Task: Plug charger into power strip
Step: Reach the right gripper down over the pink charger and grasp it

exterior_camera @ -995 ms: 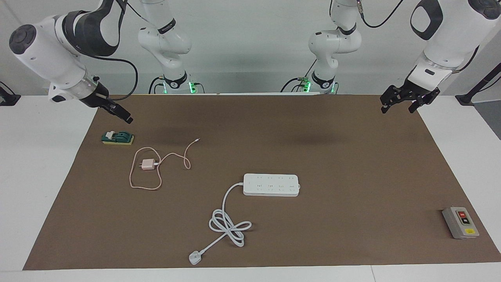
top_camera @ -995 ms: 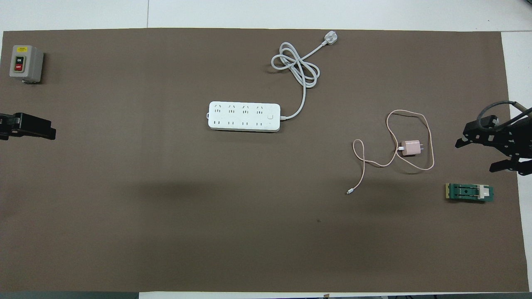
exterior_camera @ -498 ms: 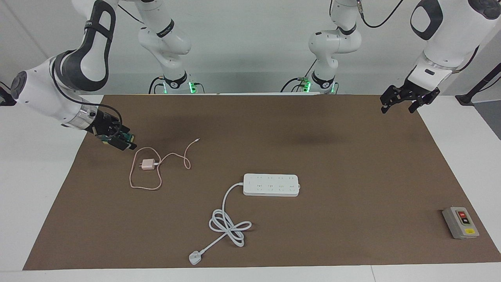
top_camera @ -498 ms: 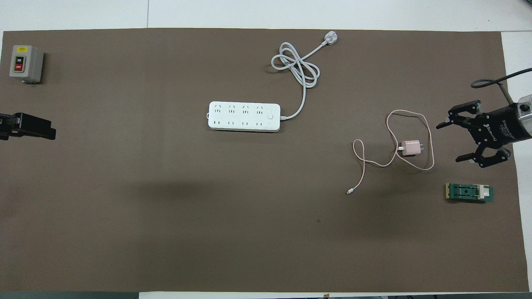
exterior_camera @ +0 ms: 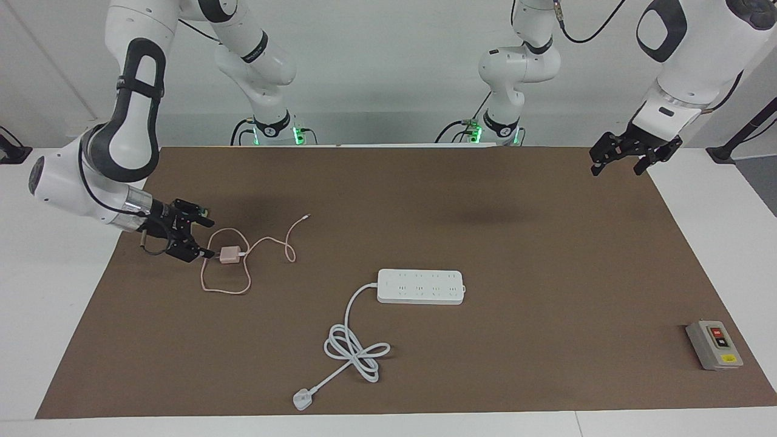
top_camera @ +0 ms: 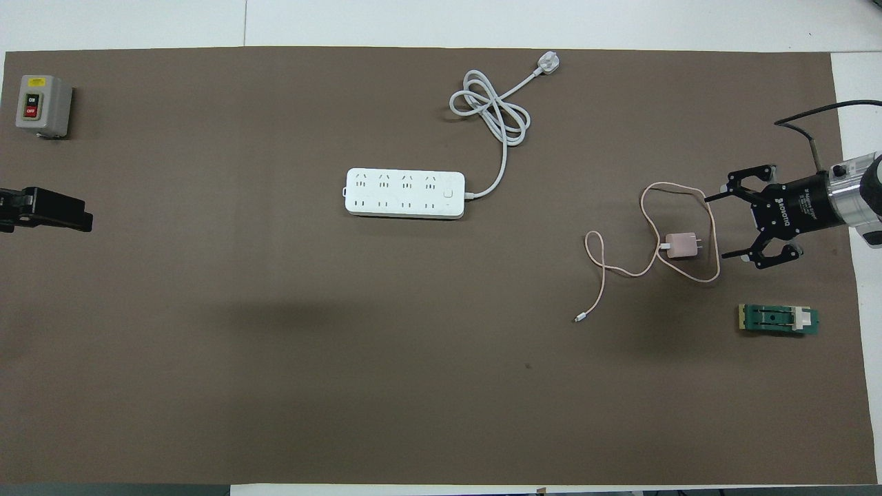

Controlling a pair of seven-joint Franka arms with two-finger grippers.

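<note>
Charger [exterior_camera: 229, 255] beside open right hand [exterior_camera: 203, 238], overhead shows a gap between them.

The right arm reaches down from its base and folds low, its forearm sloping steeply down well above the surface toward its own end of the table. The right gripper [exterior_camera: 197, 233] [top_camera: 732, 226] points mostly down, tilted toward the table's middle, fingers spread wide. Its wrist is rolled so that one finger [top_camera: 741, 176] lies farther from the robots than the other.

The left arm waits, raised high at its own end of the table, forearm sloping down. The left gripper [exterior_camera: 618, 165] [top_camera: 76, 213] hangs in the air above the mat's edge, its fingers parted and pointing downward.
</note>
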